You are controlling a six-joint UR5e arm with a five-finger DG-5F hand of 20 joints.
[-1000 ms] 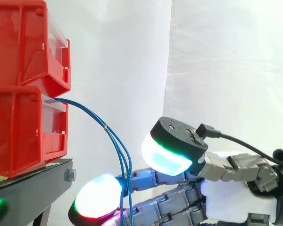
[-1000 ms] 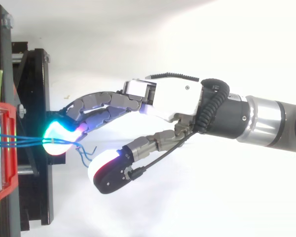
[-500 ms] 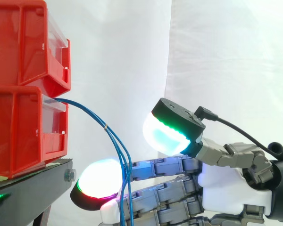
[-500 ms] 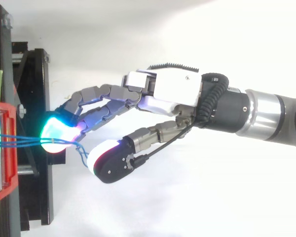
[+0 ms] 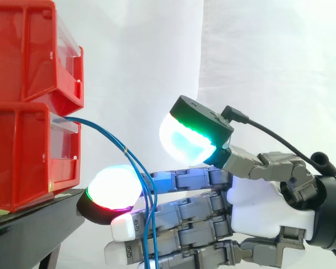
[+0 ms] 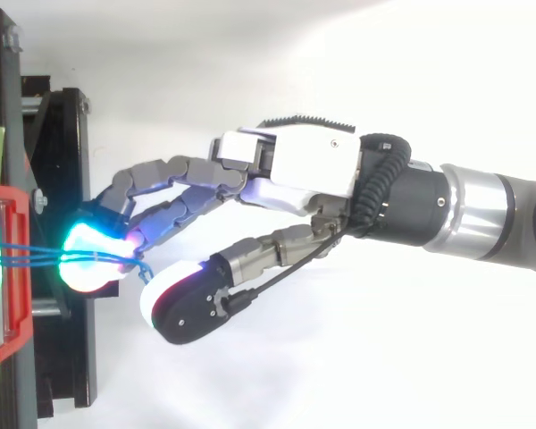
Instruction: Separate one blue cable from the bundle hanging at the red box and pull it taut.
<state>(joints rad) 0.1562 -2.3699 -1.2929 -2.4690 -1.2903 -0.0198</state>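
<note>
Two red bins [image 5: 28,101] stacked at left of side view on black stand [image 5: 33,221]. Blue cables [image 5: 125,149] arc from lower bin [image 5: 28,154] toward bottom centre, crossing hand [image 5: 257,207]; lower run cut off by bottom edge. Hand reaches in from right, fingers [image 5: 113,188] stretched nearly straight, thumb [image 5: 193,134] raised well apart. Cable contact with fingers hard to judge; top view glow hides it.

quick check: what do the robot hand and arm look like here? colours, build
The robot hand has a white palm shell and grey segmented fingers. The tips of its thumb and one finger are thick black-backed pads glowing white, cyan, green and red. The arm is a black wrist section, then brushed silver.
</note>
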